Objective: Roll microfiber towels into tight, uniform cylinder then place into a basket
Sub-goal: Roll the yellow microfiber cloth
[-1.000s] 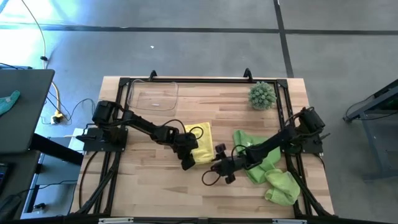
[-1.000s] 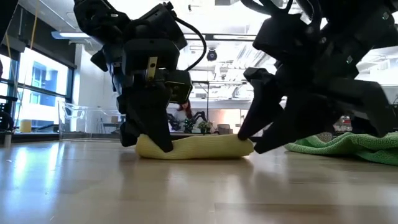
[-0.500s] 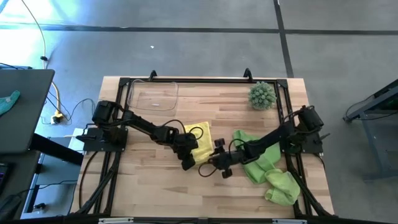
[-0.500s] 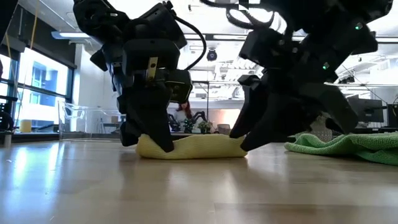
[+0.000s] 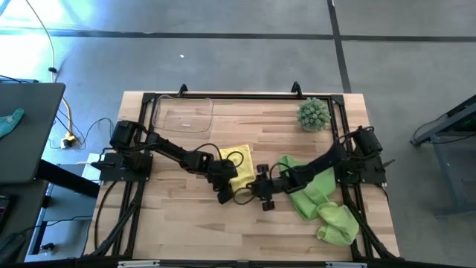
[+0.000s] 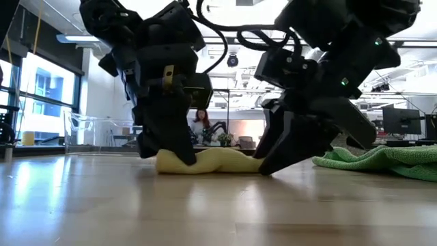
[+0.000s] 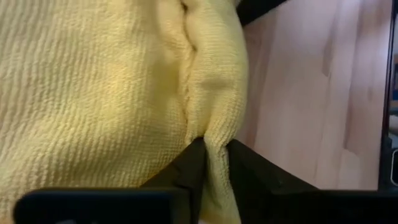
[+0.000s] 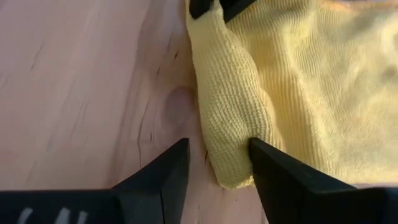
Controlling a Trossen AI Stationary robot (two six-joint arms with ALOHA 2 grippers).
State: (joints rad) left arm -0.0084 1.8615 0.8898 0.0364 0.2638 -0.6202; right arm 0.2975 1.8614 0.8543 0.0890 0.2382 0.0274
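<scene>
**Two hands at the yellow towel's near edge**

Left hand (image 5: 225,195) at the end of an arm stretched from the surface's left side toward the middle, tilted down onto the pale yellow towel (image 5: 239,168). Fingers (image 7: 186,168) pinched onto a small fold at the towel's edge, cloth bunched between them and almost no gap showing. Tips pressed to the surface (image 5: 186,223) at the towel's left end in the low view.

Right hand (image 5: 264,201) reaching in from the right side, arm low and extended across the green towels (image 5: 316,197), angled down just beside the yellow towel's other end. Fingers (image 8: 165,174) parted a moderate way, one on bare wood and the other against the rolled rim of the yellow cloth; nothing gripped between them.

Yellow towel lying mid-surface between both hands, its near edge curled into a low, lumpy roll (image 6: 212,162). Two green towels heaped in a crumpled pile on the right, under and beyond the right arm. Basket (image 5: 182,115) at the far left corner, well apart from the towels. Spiky green plant (image 5: 313,114) at the far right.
</scene>
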